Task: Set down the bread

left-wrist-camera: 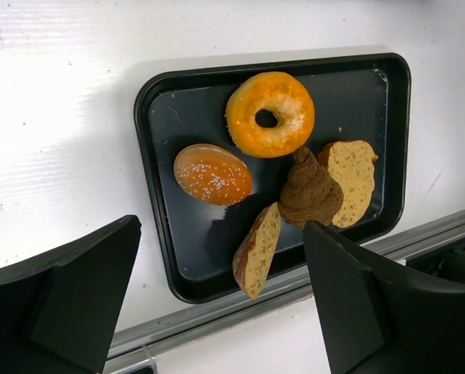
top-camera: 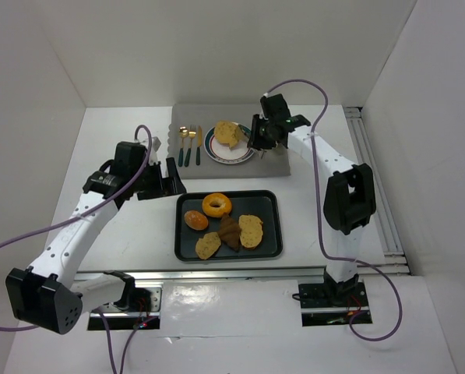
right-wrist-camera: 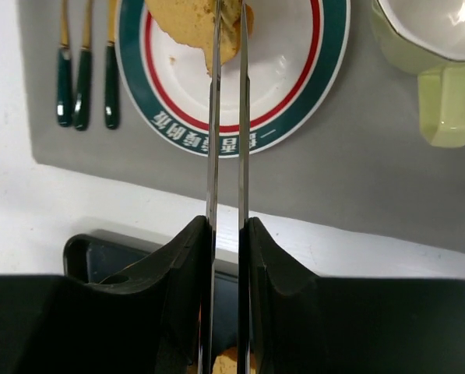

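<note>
A yellow bread slice (top-camera: 227, 132) lies on a white plate (top-camera: 216, 151) with a red and green rim, on the grey mat. My right gripper (top-camera: 257, 140) is shut on a pair of metal tongs (right-wrist-camera: 227, 117). The tong tips reach the right edge of that bread (right-wrist-camera: 187, 23) over the plate (right-wrist-camera: 294, 70); I cannot tell if they pinch it. My left gripper (top-camera: 172, 178) is open and empty, just left of the black tray (top-camera: 267, 199). The tray holds a donut (left-wrist-camera: 269, 113), a bun (left-wrist-camera: 213, 173), a croissant (left-wrist-camera: 310, 191) and two bread slices (left-wrist-camera: 257, 249).
Three green-handled pieces of cutlery (right-wrist-camera: 84, 70) lie left of the plate on the grey mat (right-wrist-camera: 333, 179). A pale green mug (right-wrist-camera: 442, 86) stands to the right of the plate. A metal rail (top-camera: 255, 273) runs along the near edge, below the tray.
</note>
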